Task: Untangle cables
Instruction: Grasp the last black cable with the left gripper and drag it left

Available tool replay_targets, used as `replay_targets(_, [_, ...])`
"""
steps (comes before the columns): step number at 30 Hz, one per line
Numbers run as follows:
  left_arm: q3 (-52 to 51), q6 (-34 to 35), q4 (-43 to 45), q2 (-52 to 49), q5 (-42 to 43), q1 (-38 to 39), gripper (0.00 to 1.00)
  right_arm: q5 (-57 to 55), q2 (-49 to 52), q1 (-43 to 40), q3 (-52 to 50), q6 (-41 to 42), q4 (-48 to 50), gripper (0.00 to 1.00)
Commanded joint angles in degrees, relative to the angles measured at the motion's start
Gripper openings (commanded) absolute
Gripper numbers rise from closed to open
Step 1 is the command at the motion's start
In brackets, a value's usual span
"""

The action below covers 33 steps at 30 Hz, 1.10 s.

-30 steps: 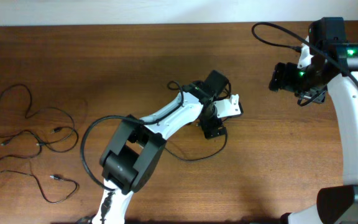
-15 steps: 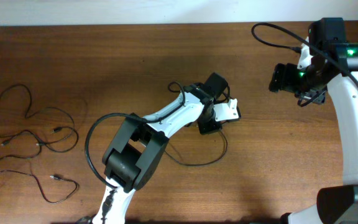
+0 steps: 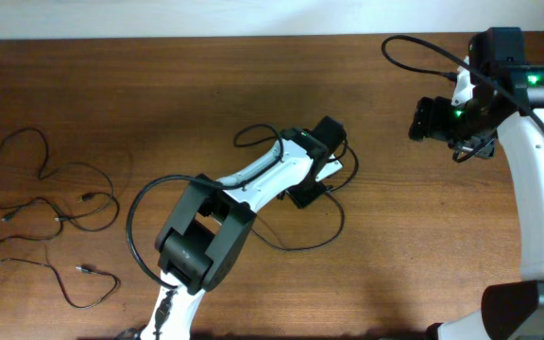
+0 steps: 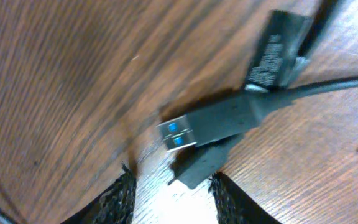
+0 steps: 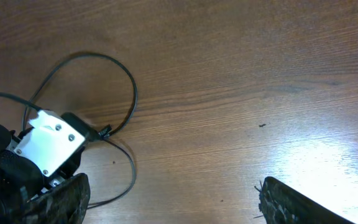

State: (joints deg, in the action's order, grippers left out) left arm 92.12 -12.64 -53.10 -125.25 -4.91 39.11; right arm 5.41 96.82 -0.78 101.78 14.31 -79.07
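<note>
From where I stand, the left arm stretches from the bottom edge up to the middle of the table (image 3: 159,85), and the left gripper (image 3: 312,184) sits there pointing down at the wood. In its wrist view the 2 fingers (image 4: 122,198) stand apart, a strip of bright tabletop showing between them. Just above the tips lies a USB plug (image 4: 179,134) with a blue insert, its metal end facing the left of the frame and its black lead running off to the right. I cannot tell whether a finger touches it. A black block with white lettering (image 4: 277,50) lies tilted at the upper right.

1 thin black cord (image 3: 338,219) loops around that gripper, curling below and right of it.

The other cables (image 3: 55,217) lie well apart from both arms at the far left of the overhead frame, in loose overlapping loops with small plugs at their ends.

The right gripper (image 5: 173,186) hangs near the upper right corner, fingers spread wide over bare wood, holding nothing. Its camera catches the cord's loop at upper left.
</note>
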Motion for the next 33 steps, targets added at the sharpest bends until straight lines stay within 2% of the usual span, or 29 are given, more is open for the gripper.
replay_targets(1, [-2.1, 8.5, -0.4, -2.7, -2.6, -3.7, 0.48, 0.1, 0.1, 0.0, -0.3, -0.6, -0.4, 0.88])
replay_targets(5, [-2.0, 9.0, 1.6, -2.7, -1.1, -6.3, 0.47, 0.1, 0.1, 0.0, -0.3, -0.6, -0.5, 0.88])
replay_targets(8, [0.9, 13.5, 0.2, -2.7, -1.2, -9.6, 0.42, 0.1, 0.1, 0.0, -0.3, -0.6, -0.4, 0.88])
replay_targets(11, [4.9, 19.5, -8.5, -2.7, -4.6, -13.6, 0.46, 0.1, 0.1, 0.0, -0.3, -0.6, -0.6, 0.88])
replay_targets(13, [4.7, 19.5, -12.9, -2.7, -4.5, -15.0, 0.53, 0.1, 0.1, 0.0, -0.3, -0.6, -0.6, 0.88])
replay_targets(15, [4.4, 19.5, -15.9, -2.7, -3.1, -15.3, 0.55, 0.1, 0.1, 0.0, -0.3, -0.6, -0.5, 0.88])
replay_targets(19, [3.9, 20.2, -24.7, -2.7, -0.5, -15.3, 0.54, 0.1, 0.1, 0.0, -0.3, -0.6, -1.1, 0.88])
replay_targets(22, [-0.2, 22.2, -22.3, -2.7, -0.5, -15.5, 0.5, 0.1, 0.1, 0.0, -0.3, -0.6, -1.0, 0.88])
replay_targets(24, [-3.3, 22.5, -17.7, -2.7, -0.5, -16.2, 0.46, 0.1, 0.1, 0.0, -0.3, -0.6, -1.1, 0.88])
replay_targets(27, [-4.5, 22.5, -10.8, -2.7, -0.5, -17.2, 0.22, 0.1, 0.1, 0.0, -0.3, -0.6, -1.1, 0.88])
replay_targets(30, [-4.5, 22.5, -6.2, -2.7, -0.4, -17.2, 0.14, 0.1, 0.1, 0.0, -0.3, -0.6, -1.1, 0.88])
replay_targets(32, [-4.5, 22.4, -1.6, -2.7, -0.5, -17.2, 0.0, 0.1, 0.1, 0.0, -0.3, -0.6, -1.0, 0.88])
replay_targets(33, [-4.4, 22.4, 0.9, -2.7, -0.7, -17.2, 0.0, 0.1, 0.1, 0.0, -0.3, -0.6, -1.0, 0.88])
